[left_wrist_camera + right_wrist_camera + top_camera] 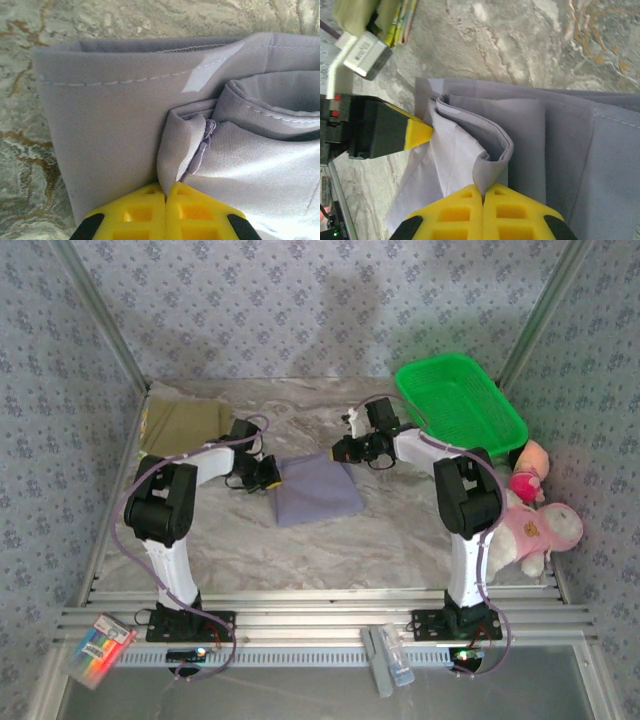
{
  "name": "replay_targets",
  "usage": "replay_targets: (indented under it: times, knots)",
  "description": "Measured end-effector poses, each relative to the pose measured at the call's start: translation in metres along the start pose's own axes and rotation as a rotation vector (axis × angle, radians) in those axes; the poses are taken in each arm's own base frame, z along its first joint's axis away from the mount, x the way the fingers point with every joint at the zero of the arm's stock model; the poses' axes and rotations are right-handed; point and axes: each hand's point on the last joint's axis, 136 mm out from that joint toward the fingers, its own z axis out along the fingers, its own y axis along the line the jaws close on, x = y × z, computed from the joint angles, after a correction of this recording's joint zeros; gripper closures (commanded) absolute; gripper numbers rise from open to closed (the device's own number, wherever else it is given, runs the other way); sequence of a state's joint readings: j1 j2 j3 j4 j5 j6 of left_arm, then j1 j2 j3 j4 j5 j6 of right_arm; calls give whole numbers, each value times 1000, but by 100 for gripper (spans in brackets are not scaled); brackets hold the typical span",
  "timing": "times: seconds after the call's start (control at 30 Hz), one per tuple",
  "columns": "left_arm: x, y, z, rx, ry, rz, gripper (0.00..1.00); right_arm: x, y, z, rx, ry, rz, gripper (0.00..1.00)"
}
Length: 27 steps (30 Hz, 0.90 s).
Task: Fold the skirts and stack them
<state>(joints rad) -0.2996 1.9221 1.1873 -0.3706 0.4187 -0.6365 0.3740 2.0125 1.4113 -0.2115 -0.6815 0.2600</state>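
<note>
Two arms bend inward, left pincer [165, 192] and right pincer [483, 192] clamped on grey-lavender skirt [318, 490].

1. The grey skirt [318, 492] is plain lavender-grey with pale stitching. It is folded into a rough rectangle and lies flat mid-tabletop [400, 530]. The left pincer [165, 187] pinches a raised fold at its far-left corner, and the right pincer [483, 189] pinches one at its far-right corner.
2. The olive skirt [185, 422] is plain and folded. It lies at the far-left corner, well apart from the grey skirt.

Left pincer [165, 192] pinching grey-lavender skirt [110, 125] fold.
</note>
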Motion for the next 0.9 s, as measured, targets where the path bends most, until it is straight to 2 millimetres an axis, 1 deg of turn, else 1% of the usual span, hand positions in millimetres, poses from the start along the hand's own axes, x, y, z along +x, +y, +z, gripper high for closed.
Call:
replay_targets:
  times: [0.07,0.13,0.2,0.3,0.37,0.4,0.43,0.47,0.5,0.57,0.6,0.67,0.73,0.77,0.83,0.9]
  knots:
    - [0,2,-1,-1,-2,-4,100,-6,2,1,-10,-11,-10,100]
    - [0,4,-2,0,-5,-9,100,-16,1,5,-16,-29,-25,100]
    - [1,6,-3,-1,-5,-11,100,-28,-5,14,-21,-44,-28,100]
    - [0,7,-3,-2,-8,-12,100,-33,-28,33,-5,-31,5,100]
    - [0,7,-3,-4,-10,-12,100,-27,-46,42,16,-10,39,100]
    - [0,7,-3,-4,-10,-12,100,-20,-55,47,29,8,60,100]
    - [0,7,-4,-6,-12,-12,94,-15,-61,50,37,23,76,100]
    - [0,8,-5,-10,-14,-11,86,-10,-65,53,35,40,91,100]
    - [0,9,-6,-17,-16,-8,82,-11,-64,53,28,39,91,100]
    - [2,10,-12,-35,-19,-11,78,-13,-64,53,32,40,90,100]
    - [2,11,-17,-48,-23,-13,77,-12,-64,53,35,41,91,100]
    - [4,9,-30,-70,-39,-13,74,-12,-64,53,38,43,93,100]
    - [1,1,-47,-80,-75,-4,69,-12,-64,53,41,43,92,100]
    - [-1,-8,-57,-74,-102,6,69,-12,-64,53,43,44,93,100]
    - [-2,-29,-70,-40,-137,28,69,-12,-64,53,46,45,92,100]
    - [4,-54,-73,6,-144,51,69,-12,-63,54,49,46,92,100]
